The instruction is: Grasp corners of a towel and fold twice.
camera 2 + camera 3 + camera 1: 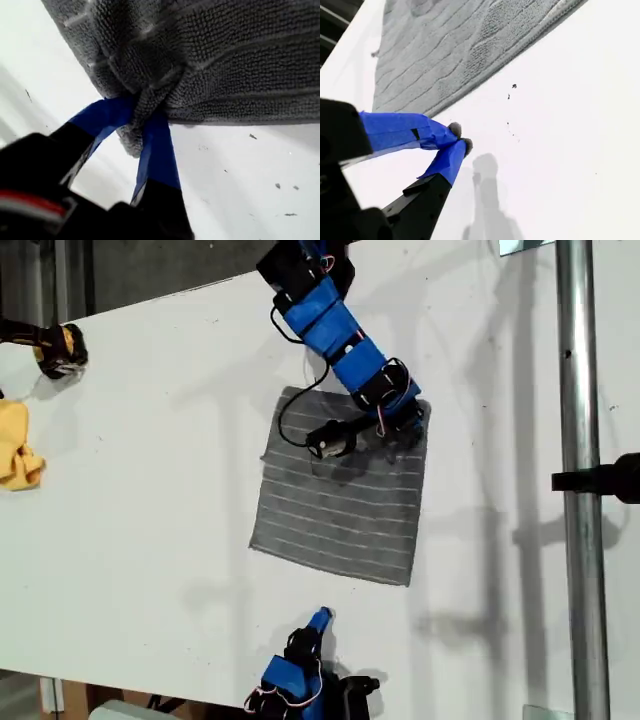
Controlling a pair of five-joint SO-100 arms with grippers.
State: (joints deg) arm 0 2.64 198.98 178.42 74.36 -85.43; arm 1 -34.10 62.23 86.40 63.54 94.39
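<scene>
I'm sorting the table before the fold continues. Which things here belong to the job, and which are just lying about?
Belongs to the job:
- the towel, one corner pinched in my first hand
- my second hand, shut on nothing, off the towel

Lying about:
- the yellow cloth at the exterior view's left
- the yellow-and-black object beside it

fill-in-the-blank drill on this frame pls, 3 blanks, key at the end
1. My first end effector is shut on a ____ of the towel.
2. My second end effector is shut and holds ____; its tips are off the towel, over the white table.
3. At the exterior view's left edge lies a small ____ cloth.

Missing words: corner; nothing; yellow
</scene>
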